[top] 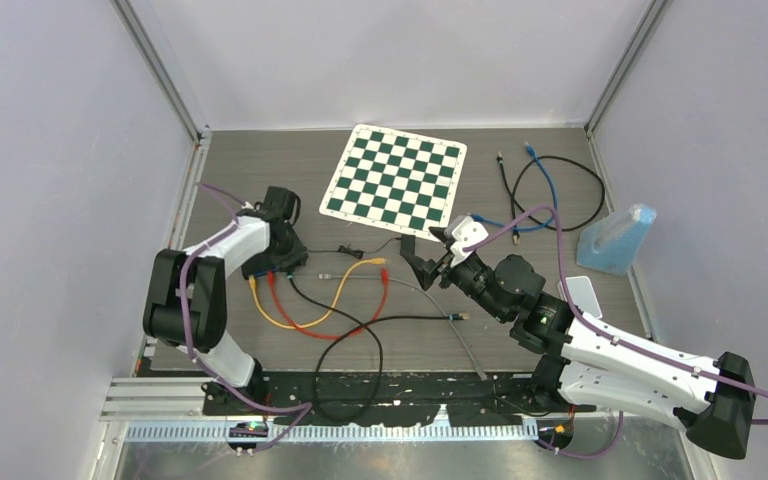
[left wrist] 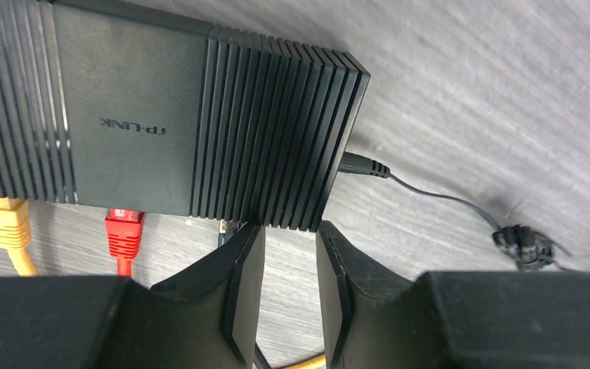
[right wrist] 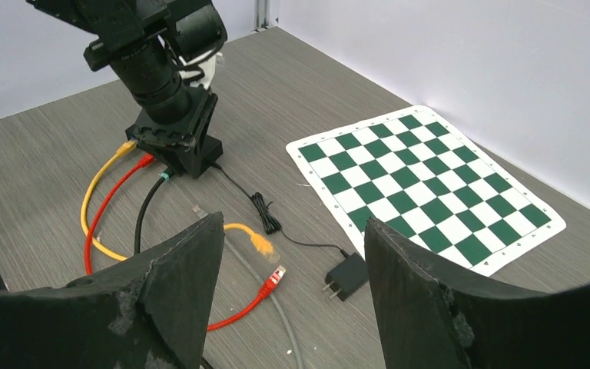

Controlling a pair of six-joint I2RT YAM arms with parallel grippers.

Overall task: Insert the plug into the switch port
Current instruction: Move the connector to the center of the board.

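The black TP-LINK switch (left wrist: 146,123) lies on the table under my left gripper (left wrist: 290,231); it also shows in the right wrist view (right wrist: 198,154). A yellow plug (left wrist: 4,223), a red plug (left wrist: 125,231) and a dark plug (left wrist: 227,229) sit in its front ports. My left gripper's fingers stand narrowly apart just in front of the switch, beside the dark plug, with only table between them. My right gripper (right wrist: 292,223) is wide open and empty, hovering above a loose yellow plug (right wrist: 261,244) and a loose red plug (right wrist: 275,277).
A black power adapter (right wrist: 346,277) and a grey cable (right wrist: 276,307) lie below the right gripper. A green chessboard mat (top: 395,178) lies at the back. Blue and black cables (top: 540,190) and a blue object (top: 615,240) sit at the right.
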